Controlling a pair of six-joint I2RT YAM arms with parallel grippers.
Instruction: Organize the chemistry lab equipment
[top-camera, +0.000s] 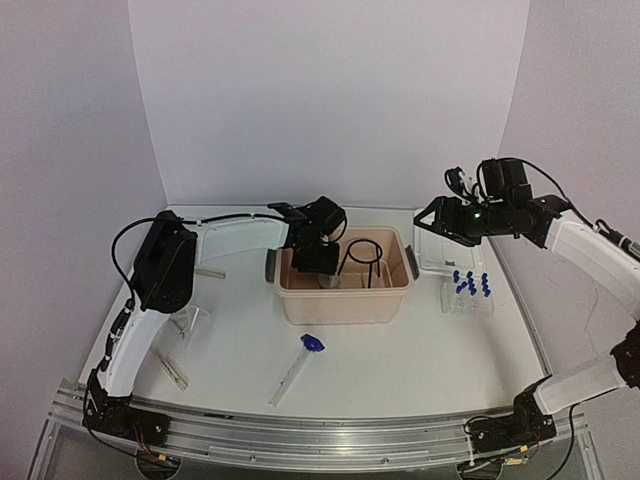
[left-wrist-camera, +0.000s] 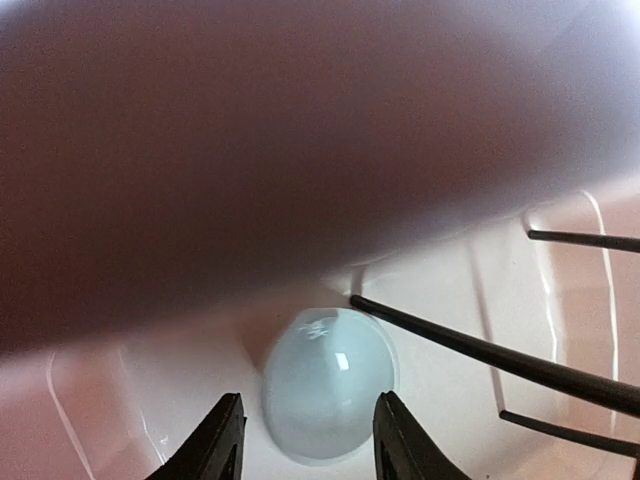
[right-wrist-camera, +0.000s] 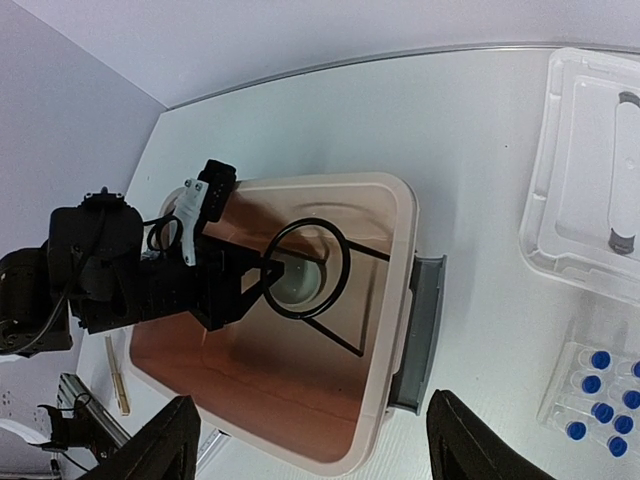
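The left hand is down inside the tub. Its fingers stand apart on either side of a clear round piece, a beaker by its look. The beaker sits on the tub floor, just beside a leg of the ring stand. Whether the right-hand finger brushes the beaker's edge cannot be told.

The right hand hovers high over the tub's right side with its fingers wide apart and nothing in them.

The step in hand reads as setting the beaker down in the tub next to the ring stand. That looks nearly finished, since the beaker rests on its own.

The next move would call for a straight lift of the left hand (the stand's wires run close by, so a sideways pull could snag them). After that comes a reach for what lies loose on the worktop. The graduated cylinder lies in front of the tub, well apart from it.

To the right, the tubes stand in the rack, near the lid.

No brand, label or writing can be read on anything here.
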